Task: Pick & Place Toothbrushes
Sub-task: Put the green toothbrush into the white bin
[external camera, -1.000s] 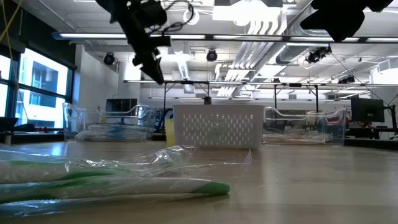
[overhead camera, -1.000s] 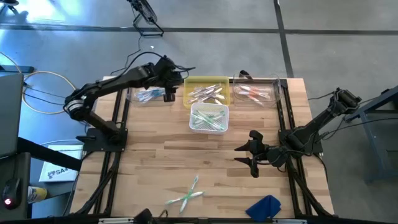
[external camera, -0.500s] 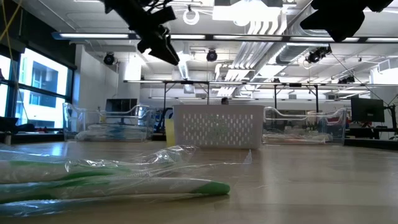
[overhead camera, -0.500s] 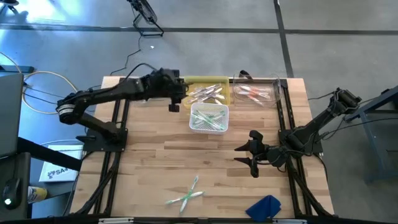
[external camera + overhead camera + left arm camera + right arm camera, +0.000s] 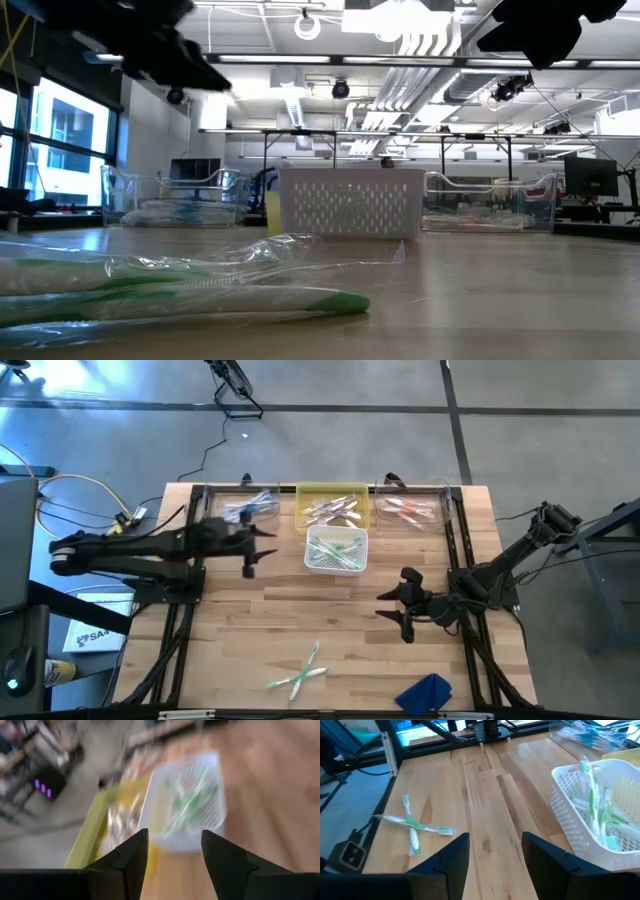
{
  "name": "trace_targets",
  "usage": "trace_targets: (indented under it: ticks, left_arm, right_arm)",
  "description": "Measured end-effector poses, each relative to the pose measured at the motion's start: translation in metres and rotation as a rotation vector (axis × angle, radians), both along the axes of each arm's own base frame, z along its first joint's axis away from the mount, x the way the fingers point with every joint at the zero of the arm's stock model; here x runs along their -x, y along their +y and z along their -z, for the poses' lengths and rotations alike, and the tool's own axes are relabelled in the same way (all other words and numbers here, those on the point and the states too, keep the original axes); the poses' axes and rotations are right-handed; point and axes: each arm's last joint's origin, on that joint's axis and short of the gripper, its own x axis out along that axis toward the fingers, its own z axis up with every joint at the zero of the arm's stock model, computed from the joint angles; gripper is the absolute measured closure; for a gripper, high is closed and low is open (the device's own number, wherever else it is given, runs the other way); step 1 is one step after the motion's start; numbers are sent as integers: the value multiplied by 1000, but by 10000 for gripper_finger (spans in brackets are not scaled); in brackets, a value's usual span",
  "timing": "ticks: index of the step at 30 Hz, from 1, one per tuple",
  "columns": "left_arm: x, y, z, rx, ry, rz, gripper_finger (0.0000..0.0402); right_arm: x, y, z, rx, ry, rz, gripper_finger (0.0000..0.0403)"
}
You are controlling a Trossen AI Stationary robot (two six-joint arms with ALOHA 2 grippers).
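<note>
counter (image 5: 240, 630): mid span bare
toothbrushes (image 5: 300, 672): two green ones crossed near front edge, more in white basket (image 5: 336, 550)
left gripper (image 5: 249, 552): beside basket, fingers apart, empty
right gripper (image 5: 396, 606): right side, fingers apart, empty
</note>
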Motion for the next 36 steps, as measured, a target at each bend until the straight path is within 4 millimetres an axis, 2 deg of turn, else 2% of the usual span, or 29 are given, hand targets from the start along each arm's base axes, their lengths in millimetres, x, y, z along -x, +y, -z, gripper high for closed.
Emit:
trace_targets:
  ticks: [5, 9, 21, 36]
  left_arm:
    - [23, -24, -6, 12, -182, 115, 224]
    - [33, -38, -12, 16, -241, 205, 224]
    - [32, -63, -11, 18, -228, 379, 224]
    - [33, -83, -9, 37, -218, 505, 224]
  right_arm:
    - [-3, -5, 0, 0, -1, 24, 229]
    - [-5, -8, 0, -1, -2, 43, 229]
    - [-6, -11, 0, -6, -1, 50, 229]
    - [-6, -11, 0, -7, 0, 50, 229]
